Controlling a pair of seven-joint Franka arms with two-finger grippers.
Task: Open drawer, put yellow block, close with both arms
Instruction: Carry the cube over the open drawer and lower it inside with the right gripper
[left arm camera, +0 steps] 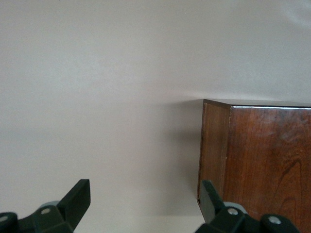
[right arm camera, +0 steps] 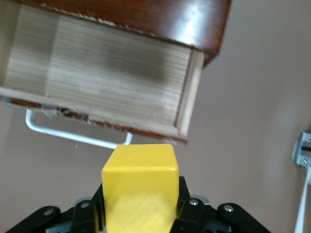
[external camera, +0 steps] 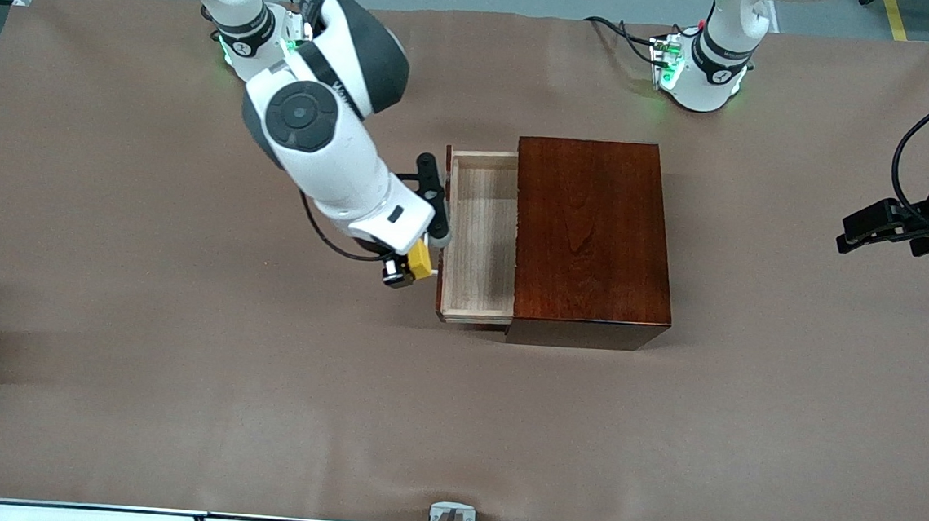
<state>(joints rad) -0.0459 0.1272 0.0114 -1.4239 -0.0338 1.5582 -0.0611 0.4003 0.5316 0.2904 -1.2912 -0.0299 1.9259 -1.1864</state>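
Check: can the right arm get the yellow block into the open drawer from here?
Probably yes. The right claw is shut on the yellow block just beside the drawer, by its handle; the tray is pulled out, nothing covering it.

Box [external camera: 593,237]: dark reddish-brown wood, glossy, grain visible under the lacquer. Drawer [external camera: 478,237]: pale unfinished-looking wood, matt, fine parallel grain; its front edge is chipped. Handle [right arm camera: 73,136]: smooth white bar. Block [right arm camera: 141,191]: yellow, matt, faintly speckled face. Tabletop [external camera: 179,371]: matt brown covering, smooth, lightly creased. Arm shells: glossy white plastic with black joints. Right claw [right arm camera: 141,213], left claw [left arm camera: 146,206]: matt black.
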